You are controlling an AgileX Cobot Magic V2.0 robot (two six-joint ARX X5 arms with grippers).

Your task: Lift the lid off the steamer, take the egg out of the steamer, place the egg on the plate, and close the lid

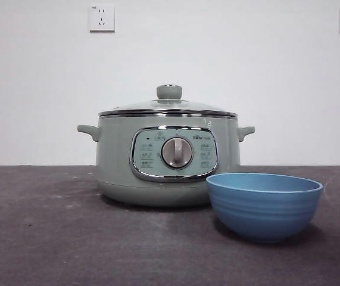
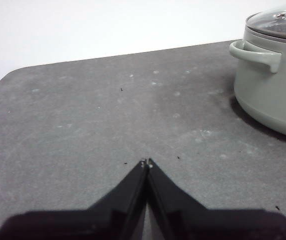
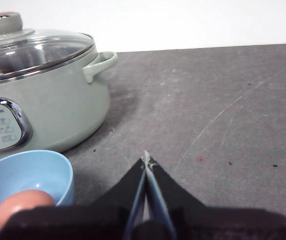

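Plate [image 1: 264, 205]: nearest the front camera, at the steamer's 4 o'clock, egg [image 3: 20, 204] inside.
Steamer [image 1: 167, 158]: lid [image 1: 168, 106] seated.
Left gripper [image 2: 147, 162]: pinched together, empty; steamer at its 2 o'clock.
Right gripper [image 3: 146, 159]: pinched together, empty; plate just beside, 9 o'clock.
Risk: arm brushing the bowl could roll the egg.

Even, soft light, fairly bright; the white wall [image 1: 217, 53] nearly blows out. The steamer [image 1: 167, 161] and bowl [image 1: 265, 205] cast faint shadows on the dark bench [image 1: 50, 238]. Glare streaks the lid [image 3: 32, 50]. The wrist views' hands look slightly blurred.
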